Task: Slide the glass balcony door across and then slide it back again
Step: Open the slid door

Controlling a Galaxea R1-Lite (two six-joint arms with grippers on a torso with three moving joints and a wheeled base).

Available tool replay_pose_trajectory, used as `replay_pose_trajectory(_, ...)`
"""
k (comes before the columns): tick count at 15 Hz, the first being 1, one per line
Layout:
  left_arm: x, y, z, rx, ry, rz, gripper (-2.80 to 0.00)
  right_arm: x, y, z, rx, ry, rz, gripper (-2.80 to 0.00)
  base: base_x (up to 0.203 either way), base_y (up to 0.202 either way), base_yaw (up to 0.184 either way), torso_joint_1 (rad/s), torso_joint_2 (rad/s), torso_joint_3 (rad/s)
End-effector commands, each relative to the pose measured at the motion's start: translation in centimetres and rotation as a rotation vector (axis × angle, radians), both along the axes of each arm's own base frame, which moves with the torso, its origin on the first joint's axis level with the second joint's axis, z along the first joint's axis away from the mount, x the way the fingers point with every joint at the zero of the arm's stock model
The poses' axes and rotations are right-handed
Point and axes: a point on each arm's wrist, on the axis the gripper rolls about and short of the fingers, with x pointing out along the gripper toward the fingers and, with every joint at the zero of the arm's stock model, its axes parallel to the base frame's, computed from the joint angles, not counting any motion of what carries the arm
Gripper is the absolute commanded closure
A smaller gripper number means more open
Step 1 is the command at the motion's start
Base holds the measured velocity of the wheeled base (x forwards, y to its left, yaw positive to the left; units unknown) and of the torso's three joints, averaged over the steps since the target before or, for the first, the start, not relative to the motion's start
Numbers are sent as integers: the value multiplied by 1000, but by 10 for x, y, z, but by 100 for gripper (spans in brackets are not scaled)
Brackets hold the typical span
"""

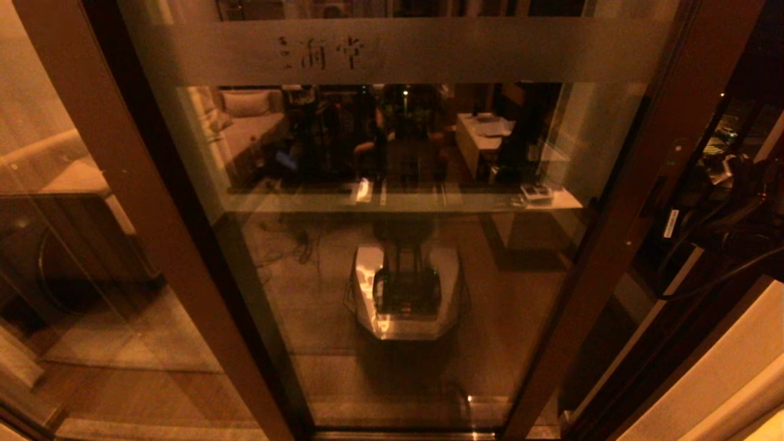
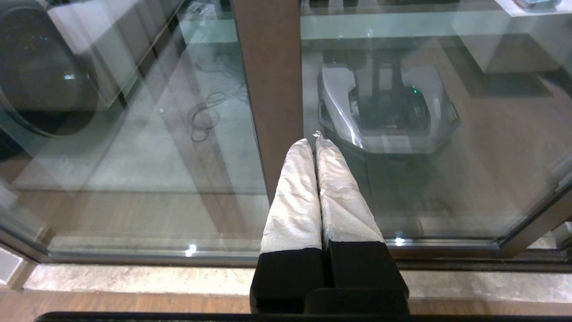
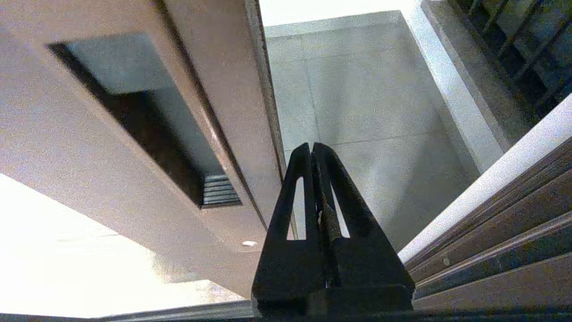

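Observation:
The glass balcony door [image 1: 398, 153] fills the middle of the head view, its frosted band [image 1: 429, 52] with faint characters across the top. Its right stile [image 1: 618, 233] carries a slim recessed handle [image 3: 147, 129]. My right gripper [image 3: 311, 145] is shut on nothing and sits just past that stile's outer edge, beside the handle and not in it. I cannot tell whether it touches the stile. My left gripper [image 2: 311, 141], fingers wrapped in white, is shut and empty. It points low at the brown left stile [image 2: 272, 89], near the sill. Only the right gripper shows in the head view.
An open gap right of the door shows pale balcony floor tiles [image 3: 371, 89] and the stepped brown door frame [image 3: 500, 250]. A second glass panel [image 1: 67, 257] stands to the left. A stone sill [image 2: 134, 279] runs along the bottom. My base is reflected in the glass [image 1: 404, 294].

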Motion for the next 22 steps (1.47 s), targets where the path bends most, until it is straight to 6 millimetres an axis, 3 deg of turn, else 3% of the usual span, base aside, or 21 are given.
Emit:
replay_pose_trajectory(1, 0, 0, 0, 1, 1, 1, 0, -1, 3, 0, 1, -1, 14, 0, 0, 0, 0, 0, 0, 0)
replay_pose_trajectory(10, 0, 0, 0, 1, 1, 1, 0, -5, 9, 0, 3, 4, 31, 0, 0, 0, 0, 0, 0, 0)
replay_pose_trajectory(22, 0, 0, 0, 1, 1, 0, 0, -7, 40, 2, 2, -2, 119, 0, 0, 0, 0, 0, 0, 0)
